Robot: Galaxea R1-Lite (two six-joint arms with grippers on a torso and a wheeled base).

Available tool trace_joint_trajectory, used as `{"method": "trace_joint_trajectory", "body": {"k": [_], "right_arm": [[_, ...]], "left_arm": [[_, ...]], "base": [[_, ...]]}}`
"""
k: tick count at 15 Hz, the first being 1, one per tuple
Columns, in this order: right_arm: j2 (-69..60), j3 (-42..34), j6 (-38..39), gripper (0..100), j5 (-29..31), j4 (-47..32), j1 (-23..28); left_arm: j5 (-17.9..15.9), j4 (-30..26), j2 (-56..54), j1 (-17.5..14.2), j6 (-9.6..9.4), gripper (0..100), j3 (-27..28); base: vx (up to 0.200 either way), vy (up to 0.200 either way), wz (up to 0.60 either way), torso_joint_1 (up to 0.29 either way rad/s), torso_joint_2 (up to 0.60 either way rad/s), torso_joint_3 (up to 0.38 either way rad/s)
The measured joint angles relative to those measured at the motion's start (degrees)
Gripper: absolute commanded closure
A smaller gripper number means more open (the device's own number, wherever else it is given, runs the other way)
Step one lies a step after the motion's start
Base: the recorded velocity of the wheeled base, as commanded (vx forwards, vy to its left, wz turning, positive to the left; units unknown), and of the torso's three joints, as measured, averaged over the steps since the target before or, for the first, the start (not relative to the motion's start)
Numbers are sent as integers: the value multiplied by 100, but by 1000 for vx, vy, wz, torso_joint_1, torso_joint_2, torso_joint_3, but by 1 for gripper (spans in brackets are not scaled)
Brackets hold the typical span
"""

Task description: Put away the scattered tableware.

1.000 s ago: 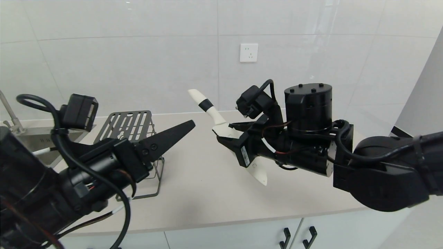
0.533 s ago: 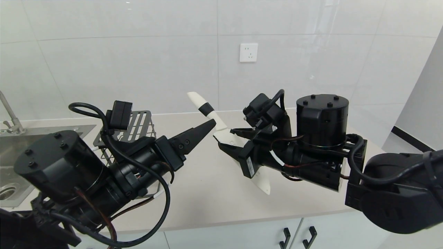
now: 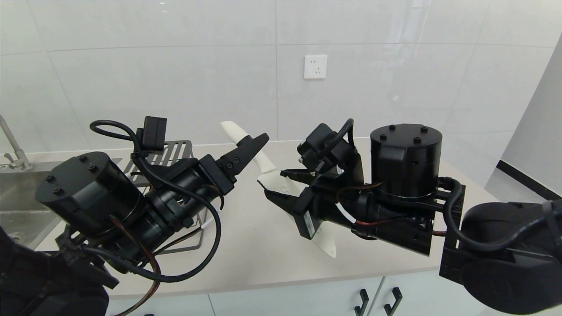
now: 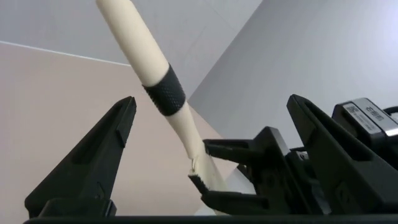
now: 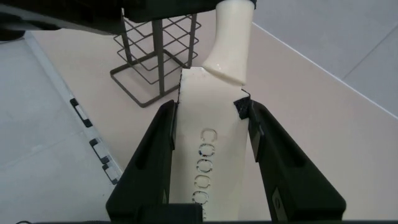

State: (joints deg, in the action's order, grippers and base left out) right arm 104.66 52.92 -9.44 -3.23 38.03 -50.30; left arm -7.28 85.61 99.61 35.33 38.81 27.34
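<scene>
A white knife with a black band on its handle hangs tilted above the counter. My right gripper is shut on its perforated blade, with the handle pointing up toward the wall. At the handle's upper part, my left gripper is open. In the left wrist view its two fingers stand wide on either side of the handle without touching it. That view has the right gripper lower down, clamped on the blade.
A metal wire rack stands on the counter behind my left arm, also seen as rack. A sink with a faucet lies at the far left. The tiled wall carries a socket. The counter's front edge sits above cabinet handles.
My left arm has swung to the right, bringing its open fingers around the knife handle. The right gripper with the knife has shifted slightly left and lower.
</scene>
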Motion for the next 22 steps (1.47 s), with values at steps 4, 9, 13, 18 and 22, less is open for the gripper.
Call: {"method": "trace_joint_trajectory", "body": {"k": [4, 9, 13, 18, 22], "right_arm": [[-5, 0, 156, 100, 6, 0, -174], [-5, 0, 148, 100, 9, 1, -205], [5, 13, 137, 100, 12, -5, -184], [16, -44, 128, 0, 15, 9, -155], [-206, -455, 143, 0, 17, 100, -85]], "left_arm": [[22, 397, 273, -38, -6, 0, 18], [22, 435, 439, -50, -6, 100, 49], [6, 440, 450, -68, -59, 100, 44], [13, 424, 452, -46, -417, 100, 60], [15, 429, 245, -272, -527, 100, 510]], "base": [[0, 0, 0, 0, 0, 0], [0, 0, 0, 0, 0, 0], [0, 0, 0, 0, 0, 0], [0, 0, 0, 0, 0, 0], [0, 0, 0, 0, 0, 0]]}}
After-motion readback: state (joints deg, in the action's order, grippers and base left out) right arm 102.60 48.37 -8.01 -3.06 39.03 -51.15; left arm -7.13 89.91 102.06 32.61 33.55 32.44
